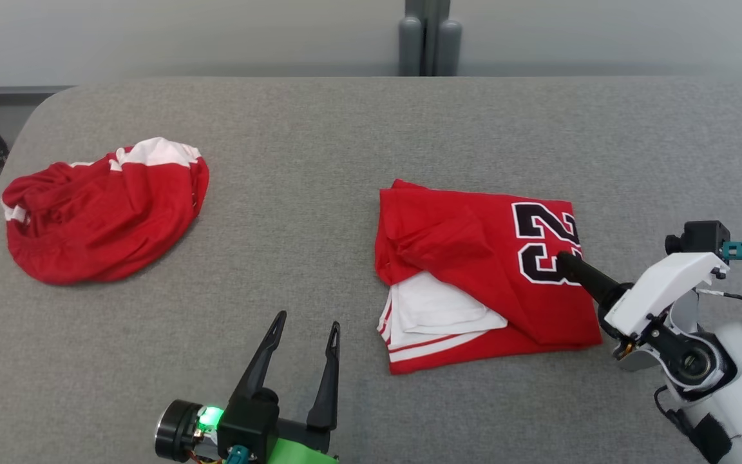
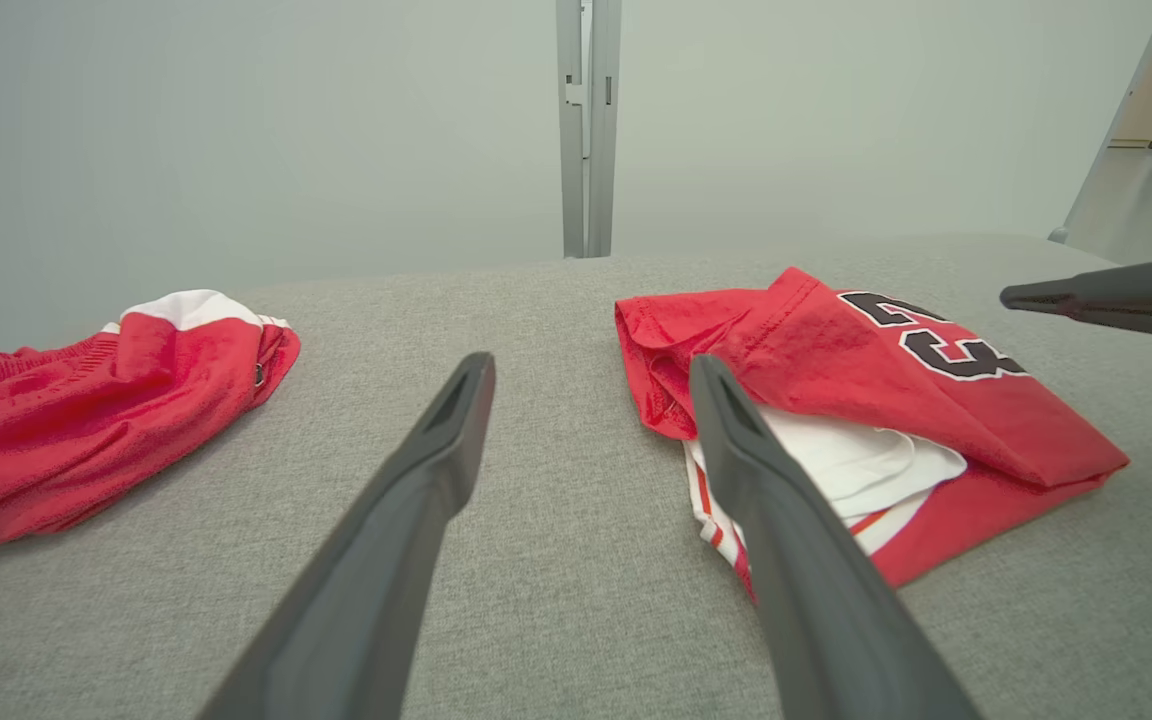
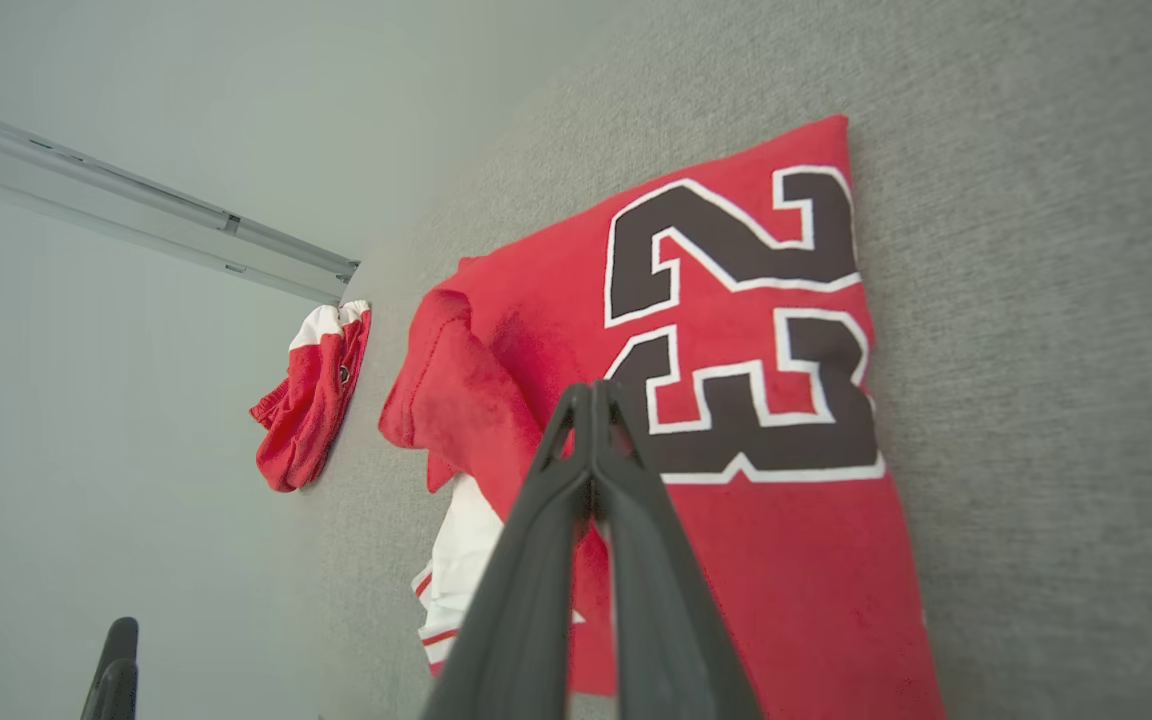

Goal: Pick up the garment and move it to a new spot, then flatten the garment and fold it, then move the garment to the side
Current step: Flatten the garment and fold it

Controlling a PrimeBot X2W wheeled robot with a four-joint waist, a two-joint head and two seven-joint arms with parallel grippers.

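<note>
On the right half of the gray tabletop [image 1: 345, 129], a bit nearer me than the middle, sits the red jersey [image 1: 474, 258]. It's folded into a rough rectangle with the black "23" facing up on its right side. The fold isn't super tidy. There's a lumpy red flap bunched along the left edge, and a white layer with red stripes pokes out from under it at the near left corner.

My right tool [image 1: 564, 261] comes in from the lower right, clenched tight. In the right wrist view the two fingers are pressed flat together with no cloth between them, tips right over the lower numeral. From the left wrist view it looks like that tip is floating just above the fabric rather than resting on it, though I wouldn't swear to it.

My left tool [image 1: 307, 321] is at the bottom centre of the head view, fingers spread wide and holding nothing, over bare tabletop just left of the jersey's near corner.

Well off to the far left there's a crumpled red garment with white trim [image 1: 100, 206], well apart from the jersey. A gray post [image 1: 429, 38] stands behind the far edge of the tabletop.
</note>
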